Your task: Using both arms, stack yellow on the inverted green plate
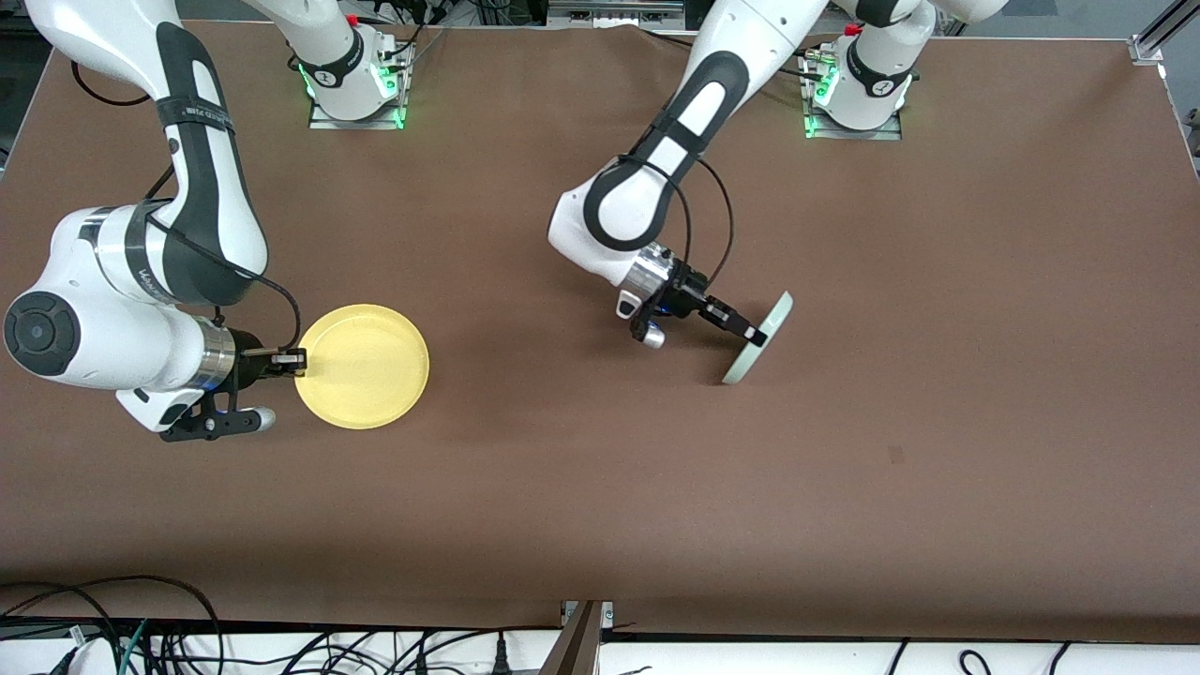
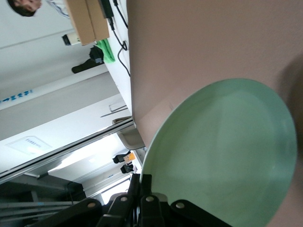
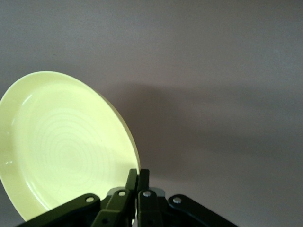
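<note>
The yellow plate (image 1: 364, 366) is held in the air with its hollow side up, toward the right arm's end of the table. My right gripper (image 1: 298, 358) is shut on its rim. The right wrist view shows the plate (image 3: 66, 146) with a shadow spread under it and the gripper (image 3: 138, 171) pinching its edge. The pale green plate (image 1: 776, 314) stands tipped almost on edge near the table's middle, its lower edge at the tabletop. My left gripper (image 1: 756, 335) is shut on its rim. In the left wrist view the green plate (image 2: 222, 151) fills the frame beside the gripper (image 2: 140, 176).
The brown tabletop (image 1: 600, 487) spreads bare around both plates. Both arm bases (image 1: 356, 84) (image 1: 858, 94) stand along the edge farthest from the front camera. Cables (image 1: 141, 628) lie below the table's near edge.
</note>
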